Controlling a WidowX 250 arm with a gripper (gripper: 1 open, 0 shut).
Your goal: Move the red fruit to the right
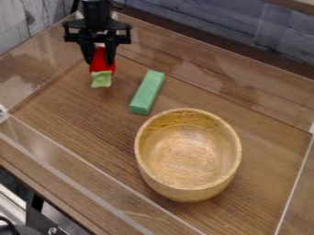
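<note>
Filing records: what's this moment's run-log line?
gripper: shut on fruit | fruit: lifted, left of block | bowl: empty

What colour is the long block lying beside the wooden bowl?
Green; the block shows clearly in the camera view.

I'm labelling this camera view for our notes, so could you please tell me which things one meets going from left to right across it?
The red fruit, held in the gripper → the green block → the wooden bowl.
</note>
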